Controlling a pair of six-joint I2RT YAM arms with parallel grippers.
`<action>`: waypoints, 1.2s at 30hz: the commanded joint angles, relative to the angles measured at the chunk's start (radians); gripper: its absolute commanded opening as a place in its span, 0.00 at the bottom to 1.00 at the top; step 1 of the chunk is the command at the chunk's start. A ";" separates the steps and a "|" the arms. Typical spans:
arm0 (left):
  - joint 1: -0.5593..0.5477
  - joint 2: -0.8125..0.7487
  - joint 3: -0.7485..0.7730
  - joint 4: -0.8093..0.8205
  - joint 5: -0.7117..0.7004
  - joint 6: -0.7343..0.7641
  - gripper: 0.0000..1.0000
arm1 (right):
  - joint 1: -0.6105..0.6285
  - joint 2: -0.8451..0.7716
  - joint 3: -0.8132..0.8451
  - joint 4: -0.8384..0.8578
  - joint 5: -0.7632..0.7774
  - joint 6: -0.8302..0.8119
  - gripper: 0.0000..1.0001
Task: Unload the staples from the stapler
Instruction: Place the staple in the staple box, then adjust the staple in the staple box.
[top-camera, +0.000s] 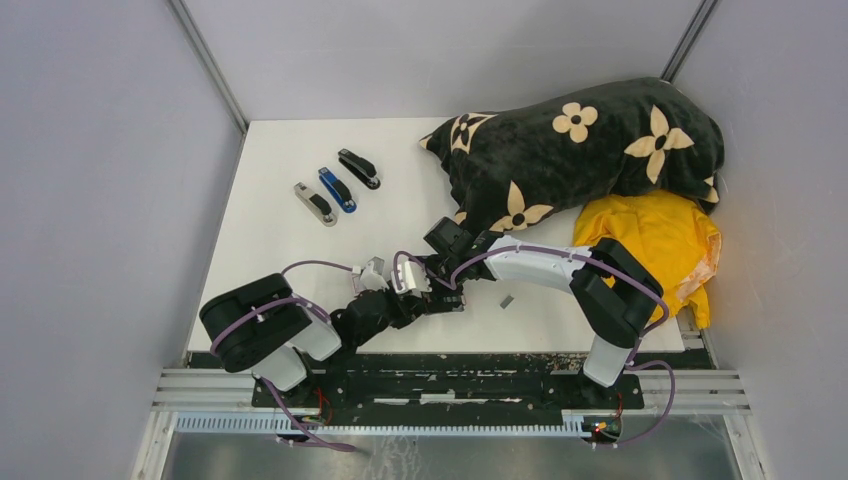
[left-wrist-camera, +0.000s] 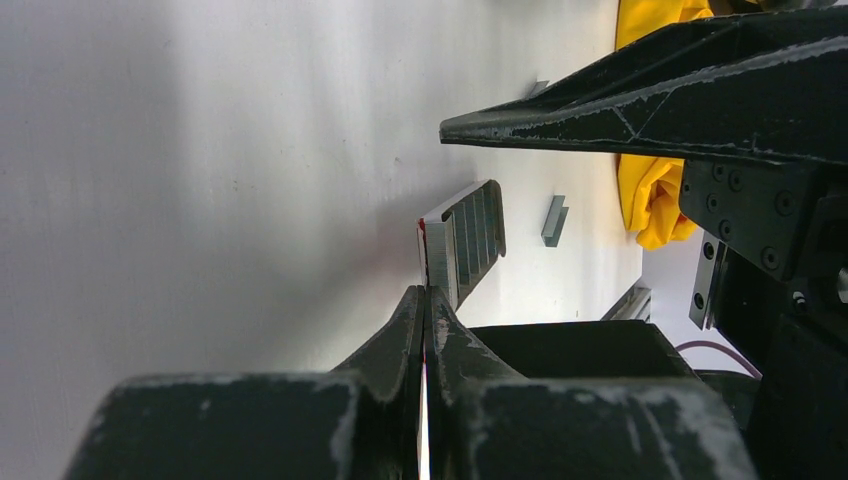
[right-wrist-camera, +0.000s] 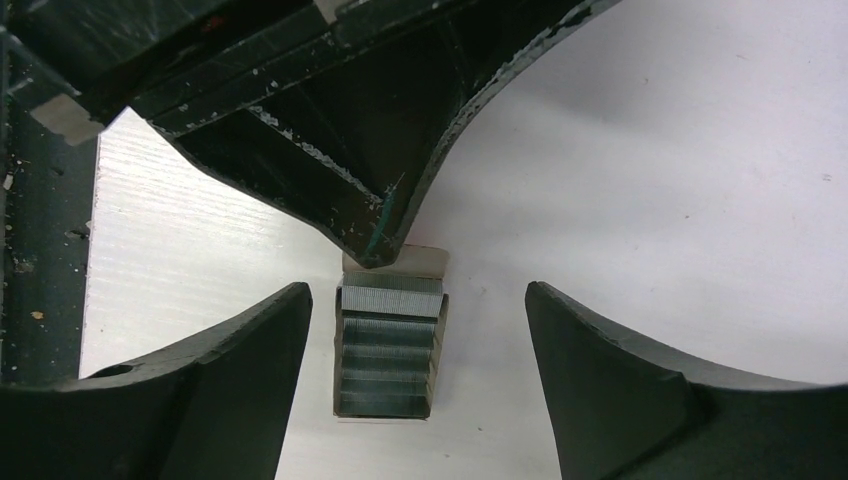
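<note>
The right gripper fills the foreground of its own wrist view. Its two dark fingers stand spread, one on each side of the staples. A band of bare white table shows in each gap, so this hand is released and touches nothing.

The staples are a stepped grey stack of strips sitting on a thin white card with a red edge. The left gripper is clenched flat on that card just beside the stack, its tip meeting the stack's upper end in the right wrist view. Whether the stack rests on the table or hangs just above it cannot be told.

One loose strip lies flat on the table near the stack, to its right and apart from it. The table's near edge runs close to the stack on the arms' side. To the left of the stack and beyond it, the surface is open as far as three staplers, well apart from it. Beyond the stack to the right, a flowered black blanket and a yellow cloth cover the table's far right side.
</note>
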 joint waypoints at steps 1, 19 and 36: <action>0.006 0.001 -0.005 0.050 -0.001 0.026 0.03 | -0.007 -0.042 0.047 -0.013 0.005 0.025 0.85; 0.006 -0.002 0.001 0.044 0.006 0.028 0.03 | -0.014 -0.028 0.047 0.011 0.047 0.049 0.80; 0.006 -0.002 0.000 0.045 0.007 0.027 0.03 | -0.008 -0.001 0.039 0.012 0.020 0.056 0.79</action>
